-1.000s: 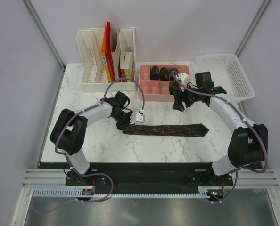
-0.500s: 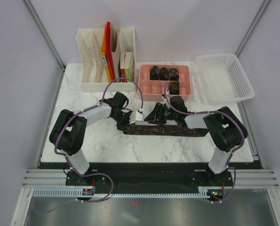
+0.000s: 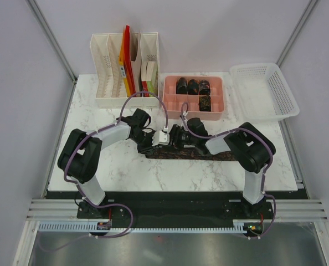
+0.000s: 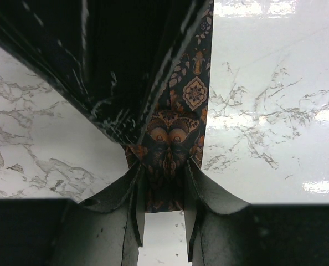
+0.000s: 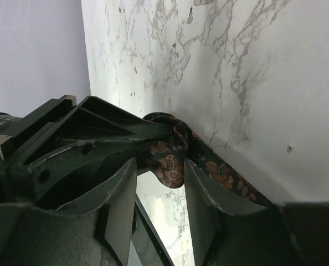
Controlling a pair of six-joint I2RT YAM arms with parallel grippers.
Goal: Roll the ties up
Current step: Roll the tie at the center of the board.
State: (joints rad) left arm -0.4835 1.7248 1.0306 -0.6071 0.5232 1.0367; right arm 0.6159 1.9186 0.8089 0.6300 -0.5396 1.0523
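Working on one long tie, lying flat on the table in front of both arms. Pinching its left end with the left gripper, closed narrow on the cloth. Seeing this best from the left wrist: patterned cloth filling the gap between the two fingers. Holding that end firm, most likely so as to stop the tie sliding while the first curl is being made.

Reaching in with the right gripper from the other side, just beside the left one and nearly touching it. Straddling a small fold of the tie with its own fingers, with only a narrow gap between them. Finding it too close and dark there to tell if squeezing the fold or only sitting around it. Probably coming in to turn the end over, since soft cloth needs one gripper to hold and one to fold.

Leaving the rest of the tie stretched flat to the right, under the right arm, so as to roll up straight and not go crooked.

Being at the very start of this roll, by the look of it: just one small fold made, nearly all the length not yet rolled.

Storing four done rolls in the pink tray at the back: three in the far row, one in the next row on the right. Putting them there to stop them coming undone.

Not touching the white basket on the right.
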